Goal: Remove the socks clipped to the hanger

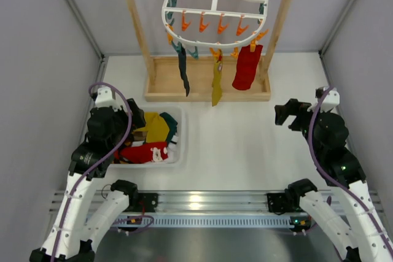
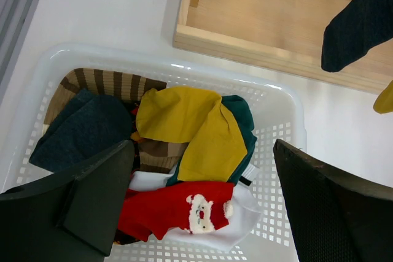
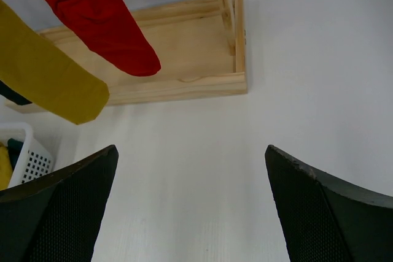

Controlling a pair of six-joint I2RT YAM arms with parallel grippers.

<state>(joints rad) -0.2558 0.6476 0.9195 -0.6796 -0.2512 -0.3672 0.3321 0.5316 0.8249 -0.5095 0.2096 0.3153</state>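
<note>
1. Not begun, judging by the hanger [image 1: 215, 11]: carries all three pieces on pegs [image 1: 202, 24] along its front edge, above the wooden stand [image 1: 209, 88].
2. Left to right along that edge: navy sock [image 1: 183, 69], yellow sock [image 1: 217, 84], red sock [image 1: 247, 67], each clipped at the top and dangling limp.
3. Left tool [image 2: 202, 145]: spread wide and grasping nothing, hovering over the white basket [image 2: 288, 108] of other clothes [image 2: 184, 121], well apart from the pegs; navy toe just visible at the upper right of its view.
4. Right tool [image 3: 191, 148]: likewise released and empty, over bare surface [image 1: 245, 145] near the stand's right front corner, with the red and yellow toes hanging ahead and above.
5. Done so far, as far as can be told: nothing.
6. Left to do: everything. Reach up to the front pegs, free each piece in turn, three in all.
7. Probably handiest first: red for the right side, navy for the left.
</note>
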